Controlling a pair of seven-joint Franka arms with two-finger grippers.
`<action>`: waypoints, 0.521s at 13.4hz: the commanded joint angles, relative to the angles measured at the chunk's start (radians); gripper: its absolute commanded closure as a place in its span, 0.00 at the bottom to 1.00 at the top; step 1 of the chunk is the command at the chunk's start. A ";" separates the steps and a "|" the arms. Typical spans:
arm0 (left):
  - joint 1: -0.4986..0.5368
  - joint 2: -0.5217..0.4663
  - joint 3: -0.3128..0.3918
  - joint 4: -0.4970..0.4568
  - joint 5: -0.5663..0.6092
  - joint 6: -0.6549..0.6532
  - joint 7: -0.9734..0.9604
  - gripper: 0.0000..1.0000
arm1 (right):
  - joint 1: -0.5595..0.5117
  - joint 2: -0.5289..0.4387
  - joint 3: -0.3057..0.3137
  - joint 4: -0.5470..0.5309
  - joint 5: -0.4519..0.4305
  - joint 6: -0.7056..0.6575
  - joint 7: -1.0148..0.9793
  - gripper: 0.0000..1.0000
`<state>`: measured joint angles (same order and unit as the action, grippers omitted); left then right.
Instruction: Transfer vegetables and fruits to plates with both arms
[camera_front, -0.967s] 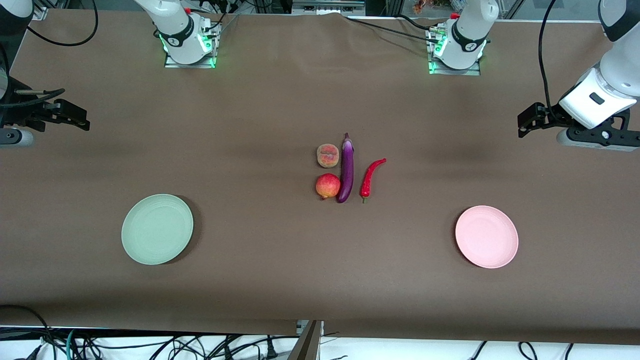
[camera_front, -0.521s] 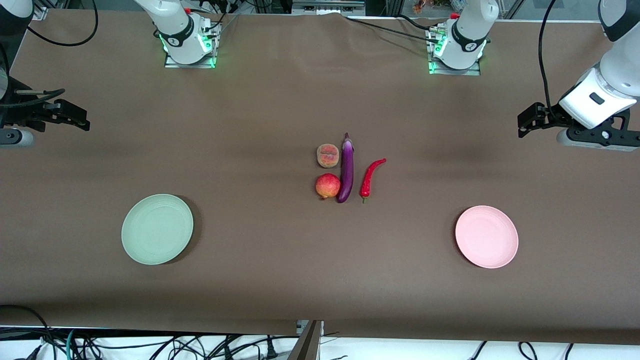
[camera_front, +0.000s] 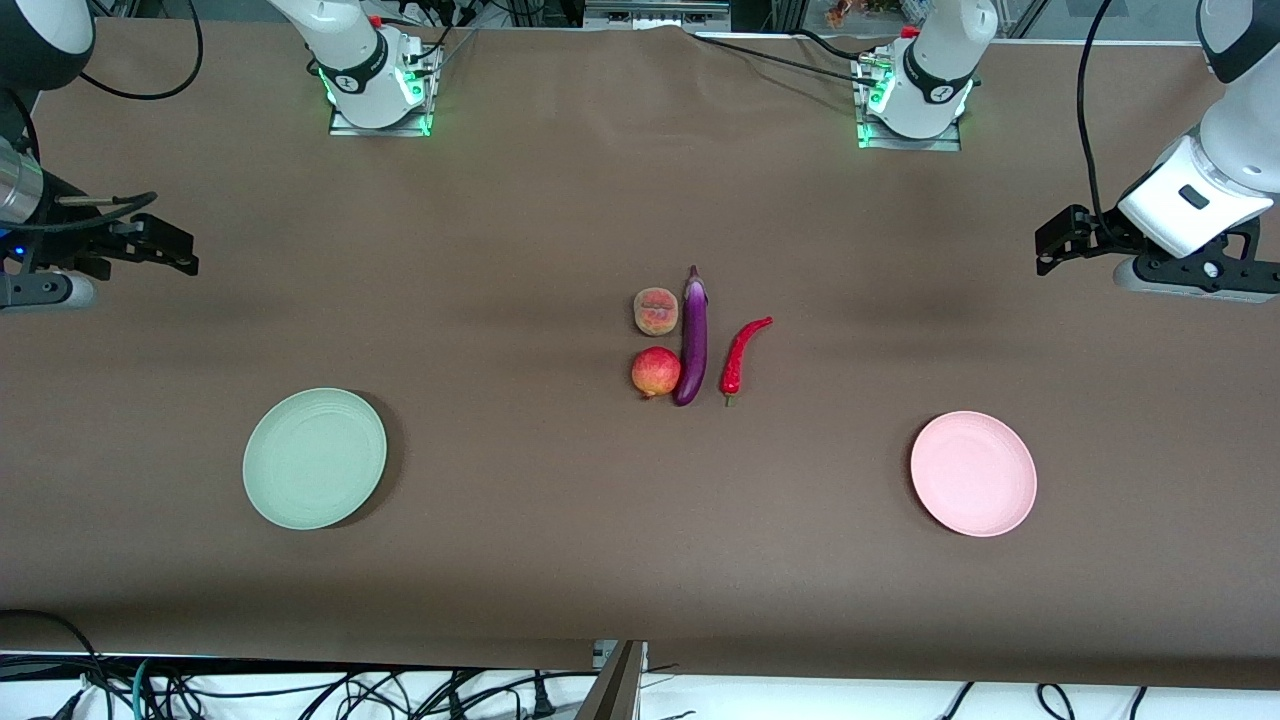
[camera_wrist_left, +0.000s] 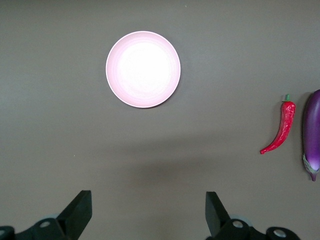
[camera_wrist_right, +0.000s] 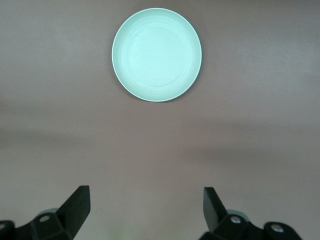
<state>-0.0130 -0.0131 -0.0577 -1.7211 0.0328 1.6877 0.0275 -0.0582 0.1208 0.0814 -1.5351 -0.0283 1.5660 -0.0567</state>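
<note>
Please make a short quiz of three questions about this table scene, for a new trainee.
1. True or false: the peach lies on the green plate.
2. Which item touches the eggplant: A) the chili pepper, B) the pomegranate, C) the pink plate?
3. Fill in: the left gripper and the right gripper both have their fingers ____.

Key: 1 false; 2 B; 3 open.

A brown table cover (camera_front: 560, 520) lies across the whole work surface, a tangle of black cables (camera_front: 300, 690) runs along the edge nearest the front camera, and what looks like a grey metal bracket (camera_front: 615, 680) juts out at that edge's middle.
</note>
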 joint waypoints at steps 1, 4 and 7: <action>-0.004 -0.019 0.004 -0.012 -0.017 -0.002 0.014 0.00 | 0.003 0.019 0.000 0.024 0.021 0.002 -0.005 0.00; -0.004 -0.019 0.004 -0.012 -0.017 -0.003 0.014 0.00 | 0.000 0.019 -0.002 0.023 0.021 0.000 -0.005 0.00; -0.004 -0.019 0.002 -0.012 -0.017 -0.005 0.014 0.00 | 0.000 0.019 -0.002 0.023 0.019 -0.011 -0.006 0.00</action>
<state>-0.0132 -0.0131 -0.0577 -1.7211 0.0328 1.6870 0.0275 -0.0581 0.1361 0.0816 -1.5309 -0.0216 1.5712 -0.0567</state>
